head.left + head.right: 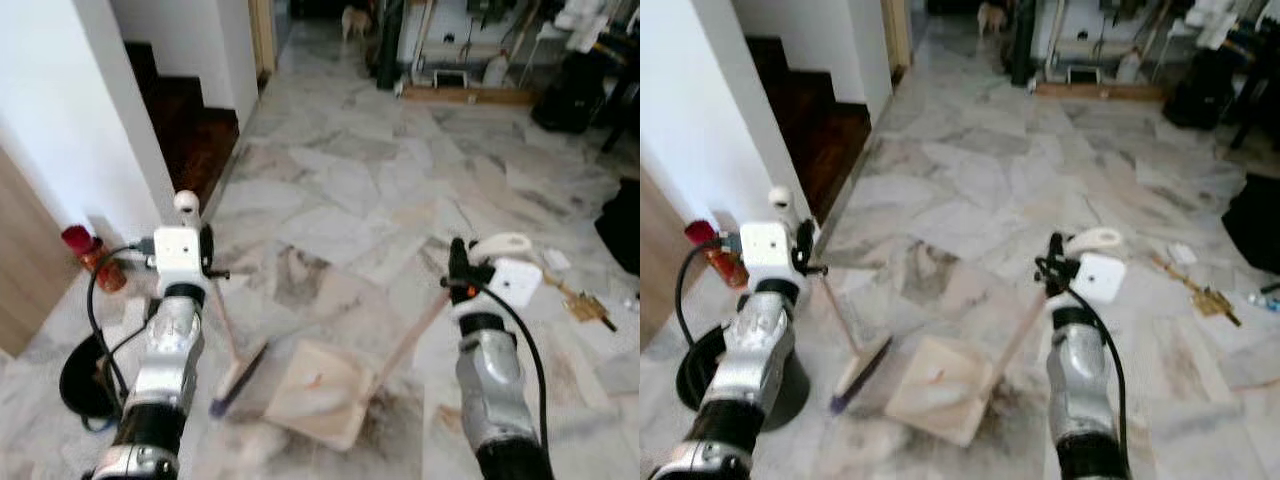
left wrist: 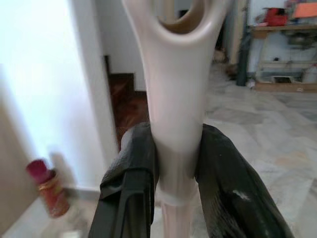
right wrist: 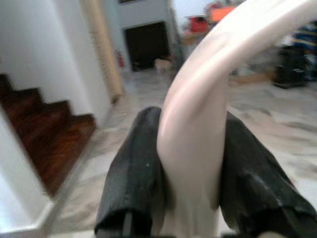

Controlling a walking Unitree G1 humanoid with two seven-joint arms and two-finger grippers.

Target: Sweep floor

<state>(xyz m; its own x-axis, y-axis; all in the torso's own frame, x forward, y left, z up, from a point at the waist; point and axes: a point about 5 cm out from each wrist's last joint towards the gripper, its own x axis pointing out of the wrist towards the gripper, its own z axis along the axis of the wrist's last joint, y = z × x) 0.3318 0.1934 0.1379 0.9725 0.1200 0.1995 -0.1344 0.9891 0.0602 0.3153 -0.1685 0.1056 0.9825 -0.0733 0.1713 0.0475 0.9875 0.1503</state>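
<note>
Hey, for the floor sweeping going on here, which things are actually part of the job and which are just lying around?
Part of the job:
broom, in left gripper
dustpan, handle in right gripper

Lying about:
red bottle
black bucket
litter

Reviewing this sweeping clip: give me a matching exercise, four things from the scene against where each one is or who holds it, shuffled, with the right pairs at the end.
Things:
1. broom
2. dustpan
3. red bottle
4. black bucket

Places or states:
A. on the floor by the white wall, near the staircase
B. handle clamped in the right pincer
C. on the floor beside the left arm, with a black cable hanging next to it
D. handle clamped in the left pincer, bristles down on the marble floor

Pairs: 1-D, 2-B, 3-A, 4-C
</note>
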